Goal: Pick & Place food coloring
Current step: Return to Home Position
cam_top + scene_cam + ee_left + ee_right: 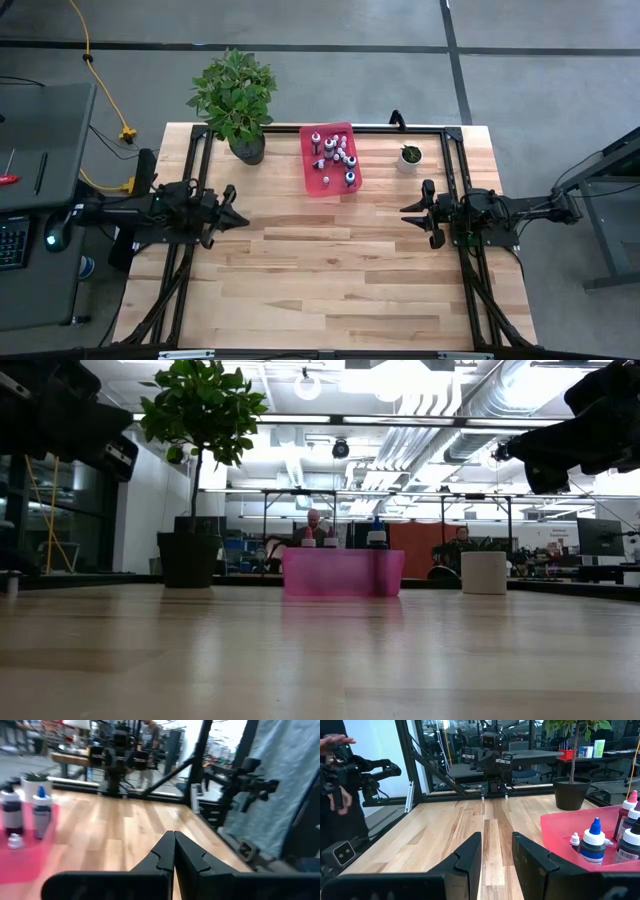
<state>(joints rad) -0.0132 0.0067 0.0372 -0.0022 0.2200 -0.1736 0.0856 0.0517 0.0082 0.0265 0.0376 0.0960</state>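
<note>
Worktop (320, 290): pale wood planks in a black frame. An arm sits at each side, and everything else is at the far edge.
Large plant (235, 95): leafy, in a dark pot on the far left corner, just beside the bin's left side.
Pink bin (309, 186): translucent pink tray at the middle of the far edge. It lies flat, between the large plant and the small pot.
Left hand (174, 851): at the left edge of the worktop, pointing inward and raised off the wood. Its fingers are pressed together with nothing between them.
Right hand (496, 854): at the right edge, facing the left one across the bare middle. Its fingers are spread with a clear gap, and they hold nothing.
Small white pot (409, 158): holds a little green plant. It stands right of the bin and apart from it.
Food coloring (338, 155): we see all the bottles inside the pink bin, mostly upright and clustered, none on the bare wood. The bin lies farther back than both hands and between them, well apart from each. In the right wrist view we note white caps, one blue-tipped bottle with a dark body, and one reddish bottle.
Writing: the dark bottle carries a printed label, but we cannot read it. No other lettering is legible.
</note>
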